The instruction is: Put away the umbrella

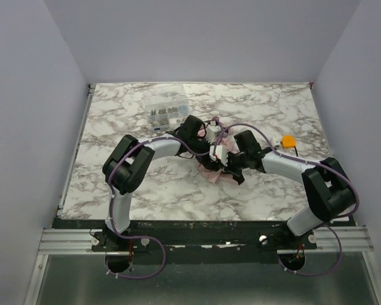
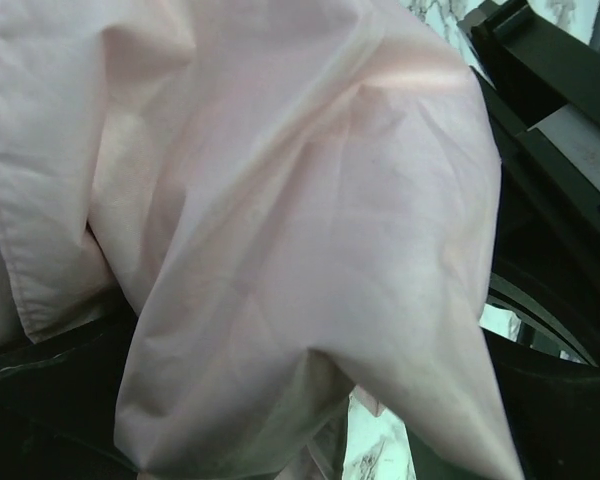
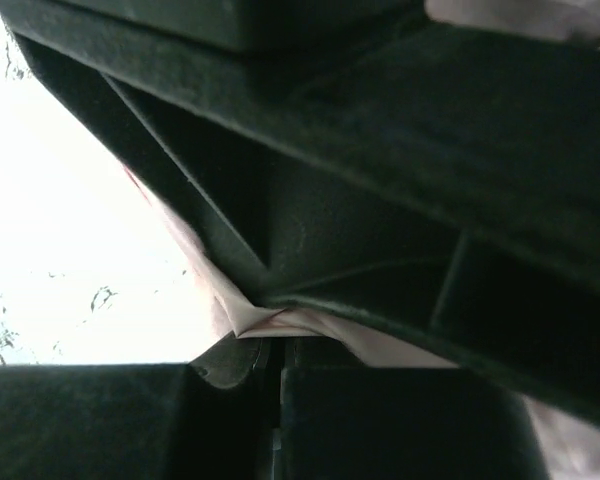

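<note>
One parts box [image 1: 164, 112], one orange object [image 1: 288, 141] beyond umbrella [image 1: 209, 173]

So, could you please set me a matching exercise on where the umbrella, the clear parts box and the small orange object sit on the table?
Things:
1. umbrella
2. clear parts box
3. orange object

Places on the table:
A. far side, left of centre
B. toward the right edge
C. in the middle

Pairs: 1-C, 2-A, 3-B.
</note>
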